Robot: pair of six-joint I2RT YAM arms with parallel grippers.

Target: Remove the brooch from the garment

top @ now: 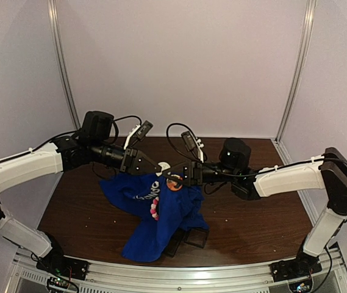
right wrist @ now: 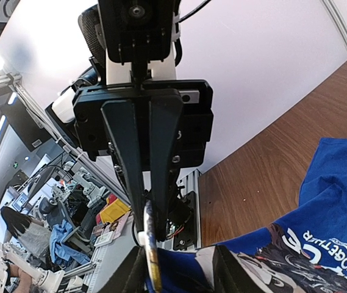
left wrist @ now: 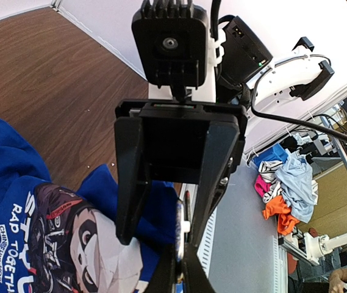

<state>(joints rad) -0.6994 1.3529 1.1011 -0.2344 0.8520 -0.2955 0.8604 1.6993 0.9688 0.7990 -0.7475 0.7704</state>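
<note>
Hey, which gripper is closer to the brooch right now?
Left. The left gripper is shut on the brooch, pinching its rim. The right gripper faces it from the opposite side, fingers apart on either side of it.

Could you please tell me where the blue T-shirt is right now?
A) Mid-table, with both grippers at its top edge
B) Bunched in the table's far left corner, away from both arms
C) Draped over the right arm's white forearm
A: the top view shows the blue T-shirt mid-table, with the left gripper and the right gripper meeting at its top edge.
</note>
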